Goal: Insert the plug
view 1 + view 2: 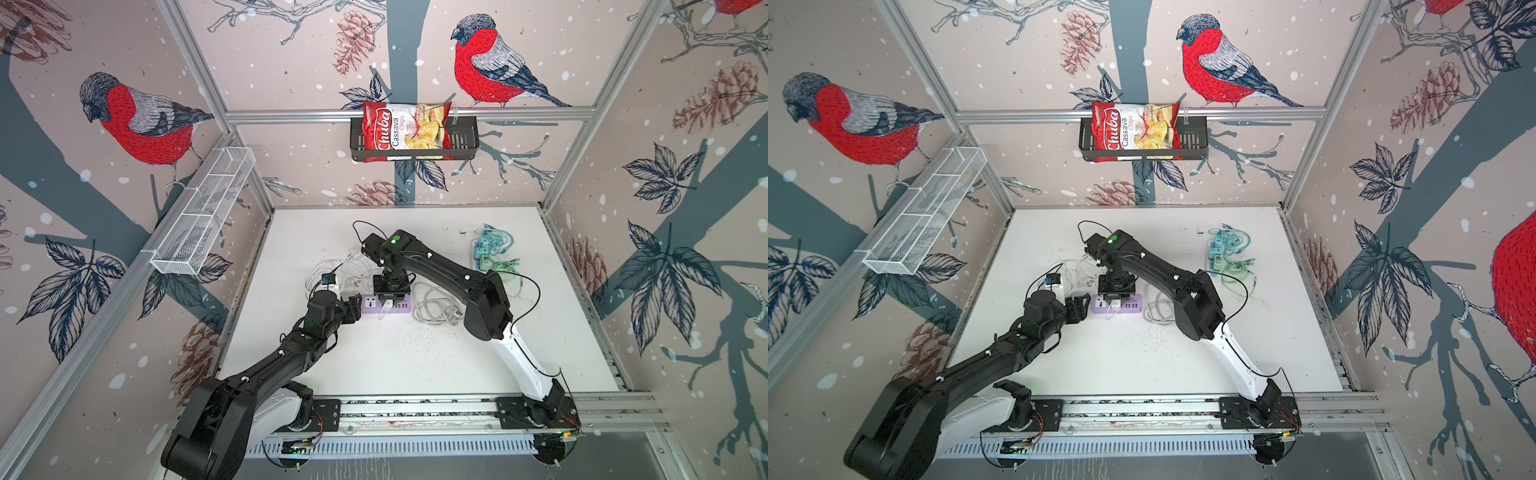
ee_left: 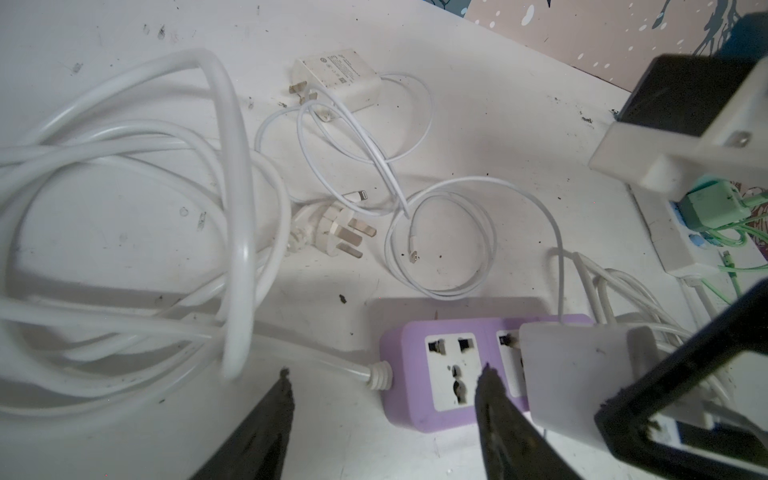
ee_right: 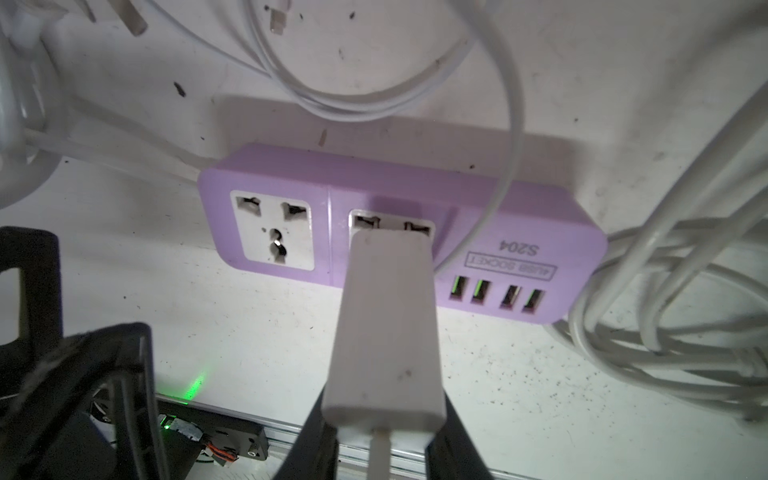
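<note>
- right gripper (image 3: 384, 399) clamped on the white plug (image 3: 386, 316), nose at the second socket of the purple strip (image 3: 519, 208).
- left gripper (image 2: 385, 372) fingers apart, empty, by the strip's cable end.
- cable coils (image 2: 237, 174) crowd both ends; open table (image 1: 395, 365) in front.

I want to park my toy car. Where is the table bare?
Biggest bare patch: the front of the table, between the purple strip and the rail. Another lies along the back wall, behind the white cords. Crowded: around the strip, where the right end effector holds the plug, and the green cables.
</note>
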`<state>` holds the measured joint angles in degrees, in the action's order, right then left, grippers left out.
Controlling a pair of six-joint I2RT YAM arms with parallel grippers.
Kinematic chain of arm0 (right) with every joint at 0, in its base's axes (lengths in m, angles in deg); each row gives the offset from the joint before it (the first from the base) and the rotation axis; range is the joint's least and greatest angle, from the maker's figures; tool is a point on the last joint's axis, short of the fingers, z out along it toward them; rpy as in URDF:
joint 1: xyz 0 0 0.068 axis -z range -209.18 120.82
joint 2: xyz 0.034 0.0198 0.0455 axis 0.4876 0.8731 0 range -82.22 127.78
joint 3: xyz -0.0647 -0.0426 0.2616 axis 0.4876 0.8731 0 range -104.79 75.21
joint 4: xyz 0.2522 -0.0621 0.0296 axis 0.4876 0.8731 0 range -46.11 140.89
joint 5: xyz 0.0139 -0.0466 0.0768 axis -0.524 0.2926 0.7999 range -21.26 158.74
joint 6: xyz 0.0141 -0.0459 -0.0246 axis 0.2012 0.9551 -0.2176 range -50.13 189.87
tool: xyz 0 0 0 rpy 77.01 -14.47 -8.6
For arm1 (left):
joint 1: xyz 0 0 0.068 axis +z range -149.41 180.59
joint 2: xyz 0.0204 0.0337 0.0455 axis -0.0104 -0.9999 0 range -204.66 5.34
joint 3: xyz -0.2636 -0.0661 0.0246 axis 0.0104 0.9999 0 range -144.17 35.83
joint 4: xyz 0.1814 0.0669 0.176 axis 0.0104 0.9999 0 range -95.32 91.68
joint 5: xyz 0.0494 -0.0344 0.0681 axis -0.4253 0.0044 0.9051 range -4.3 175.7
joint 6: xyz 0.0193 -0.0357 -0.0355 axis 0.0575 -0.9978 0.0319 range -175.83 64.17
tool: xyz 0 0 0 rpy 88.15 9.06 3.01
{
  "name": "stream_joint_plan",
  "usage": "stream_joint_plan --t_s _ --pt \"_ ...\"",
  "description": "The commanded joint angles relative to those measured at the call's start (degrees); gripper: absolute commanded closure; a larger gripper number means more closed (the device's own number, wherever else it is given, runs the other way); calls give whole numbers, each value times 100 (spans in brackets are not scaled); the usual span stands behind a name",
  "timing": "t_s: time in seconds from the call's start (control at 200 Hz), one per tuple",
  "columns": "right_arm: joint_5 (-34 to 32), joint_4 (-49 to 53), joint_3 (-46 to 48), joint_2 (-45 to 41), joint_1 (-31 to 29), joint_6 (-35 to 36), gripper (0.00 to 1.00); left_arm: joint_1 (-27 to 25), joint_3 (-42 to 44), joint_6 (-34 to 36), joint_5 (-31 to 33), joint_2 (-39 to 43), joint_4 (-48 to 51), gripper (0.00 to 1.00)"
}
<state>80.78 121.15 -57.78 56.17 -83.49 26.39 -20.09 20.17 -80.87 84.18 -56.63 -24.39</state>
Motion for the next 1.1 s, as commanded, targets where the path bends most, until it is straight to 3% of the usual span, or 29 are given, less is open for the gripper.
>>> stream_joint_plan --t_s 0.0,0.17,0.53,0.9,1.096 --pt "-207 -443 -12 122 24 98 99 23 2 63 -48 -12 -229 32" --pt "126 -164 -78 218 70 365 100 30 11 62 -49 42 -223 32" --pt "168 -163 168 190 111 490 100 30 -15 -13 -107 -247 -438 33" --pt "19 -184 -415 760 142 149 100 30 -533 -13 -272 -1781 -1023 36" --pt "-348 -419 -338 757 216 -131 100 38 -581 -145 -315 -2117 -1306 36"
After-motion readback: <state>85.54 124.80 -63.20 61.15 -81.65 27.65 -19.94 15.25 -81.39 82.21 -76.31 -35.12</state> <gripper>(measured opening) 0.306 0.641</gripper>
